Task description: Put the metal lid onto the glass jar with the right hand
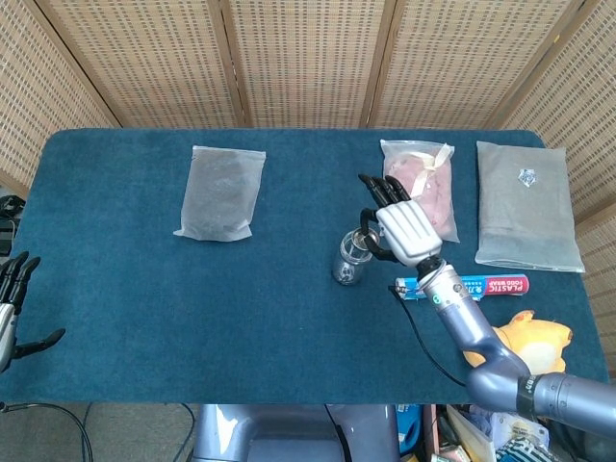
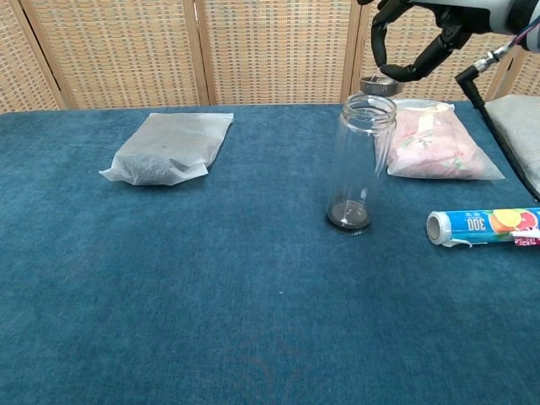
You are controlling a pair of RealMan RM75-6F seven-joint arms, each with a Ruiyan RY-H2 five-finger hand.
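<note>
Lid [image 2: 379,83] — small, round, metal — above clear jar [image 2: 360,162]

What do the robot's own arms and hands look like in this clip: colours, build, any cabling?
The right hand has a pale silver-white ribbed back and black fingers. Its forearm is a smooth metallic grey-blue tube with a small round marking near the wrist, and a thin black cable loops loosely beside it. The left hand shows only at the frame edge: black fingers on a light grey palm. No sleeves.

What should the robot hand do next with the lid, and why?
Probably lower it a little. The right robot hand holds the metal lid just above the open mouth of the upright glass jar, so it is not seated yet.
</note>
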